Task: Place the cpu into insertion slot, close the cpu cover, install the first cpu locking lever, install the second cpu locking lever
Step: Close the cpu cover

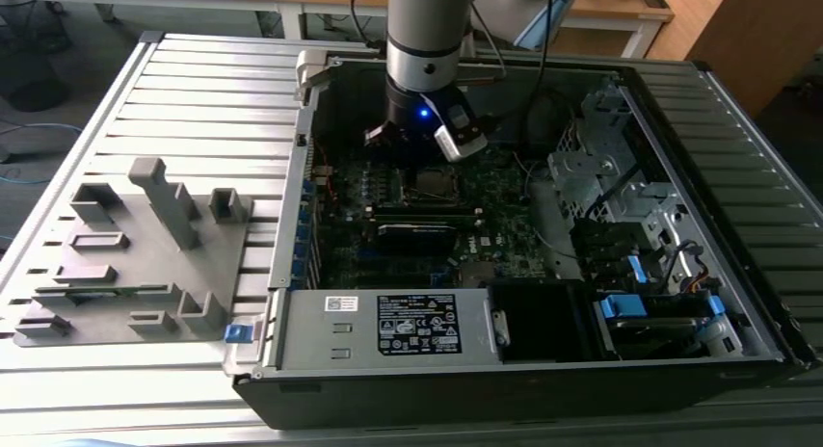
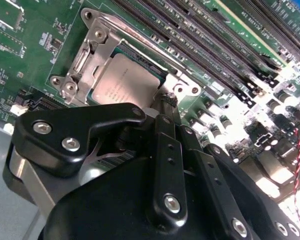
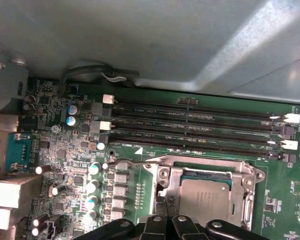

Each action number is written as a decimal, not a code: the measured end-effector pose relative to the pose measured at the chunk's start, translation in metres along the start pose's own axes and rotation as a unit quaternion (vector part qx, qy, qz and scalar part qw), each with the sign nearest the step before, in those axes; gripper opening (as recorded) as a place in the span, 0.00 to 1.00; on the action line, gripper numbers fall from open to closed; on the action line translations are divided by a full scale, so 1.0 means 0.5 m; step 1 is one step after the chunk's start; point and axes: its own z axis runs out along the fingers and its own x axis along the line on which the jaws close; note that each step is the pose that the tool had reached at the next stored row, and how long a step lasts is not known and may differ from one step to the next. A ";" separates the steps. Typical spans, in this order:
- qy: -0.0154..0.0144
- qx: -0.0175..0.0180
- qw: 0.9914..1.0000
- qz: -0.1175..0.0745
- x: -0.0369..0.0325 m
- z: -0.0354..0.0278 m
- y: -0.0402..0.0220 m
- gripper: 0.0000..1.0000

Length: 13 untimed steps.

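From the far side of the exterior view, the arm (image 1: 425,42) comes straight down into the open computer case (image 1: 720,302), which lies on a slatted table (image 1: 193,91). Its wrist hangs over the motherboard (image 1: 502,225) near the case's far wall and hides the fingers and part of the socket. The chip is too small to make out from here. A grey fixture plate (image 1: 129,264) lies on the table beside the case, at the exterior view's left.

In the second wrist view, black linkage covers the near side of the socket. The gripper (image 2: 166,100) has its fingers drawn together, with the tips at the socket's edge. I cannot tell whether anything thin sits between them. The cpu (image 2: 122,82) lies flat in the socket, its grey top showing through the opening of the cpu cover (image 2: 102,52), which lies down around it. Memory slots (image 2: 200,45) run alongside.

In the first wrist view, the picture's edge cuts off the fingers. A thin wire lever (image 3: 122,162) reaches out from a corner of the socket. Whether it is latched is unclear.
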 end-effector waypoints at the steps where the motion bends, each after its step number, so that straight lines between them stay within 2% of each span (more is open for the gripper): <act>1: 0.000 0.000 1.000 0.001 0.000 0.000 0.000 0.11; 8: 0.000 -0.001 1.000 0.004 0.000 0.002 0.004 0.11; 13: 0.000 0.000 1.000 0.005 0.001 0.007 0.004 0.11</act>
